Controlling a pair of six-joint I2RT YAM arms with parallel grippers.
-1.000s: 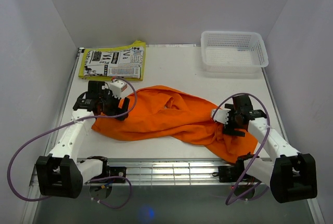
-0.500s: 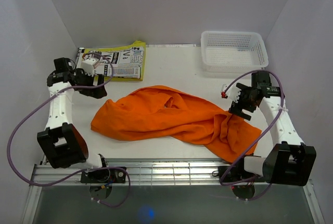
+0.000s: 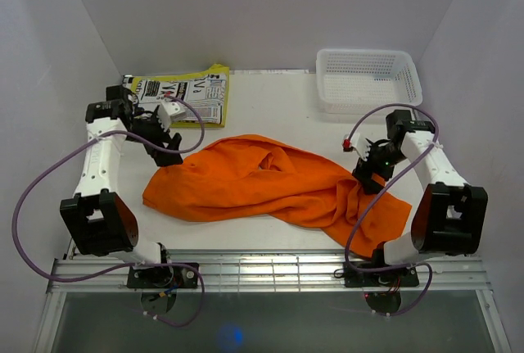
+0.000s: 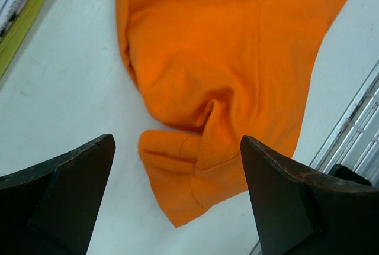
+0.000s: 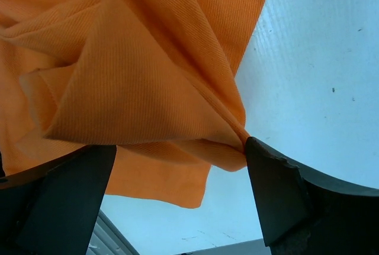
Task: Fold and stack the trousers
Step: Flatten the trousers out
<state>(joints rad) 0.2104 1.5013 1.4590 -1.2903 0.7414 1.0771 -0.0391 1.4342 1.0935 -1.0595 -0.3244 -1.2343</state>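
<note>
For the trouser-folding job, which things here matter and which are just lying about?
Part of the job: orange trousers; left pincer, open over one end; right pincer, open over the other end; yellow-edged printed cloth, the folded pile the trousers go on.
Lying about: white mesh basket.

The top external view looks down from above and behind the arm bases and takes in the whole table (image 3: 278,107). Each wrist view looks down from close above, framed by its own fingers. The left claw (image 4: 177,142) camera sees the trousers (image 4: 225,60) nearest the table's left edge. The right claw (image 5: 180,148) camera sees their end by the right edge. The overhead view shows both patches.
</note>
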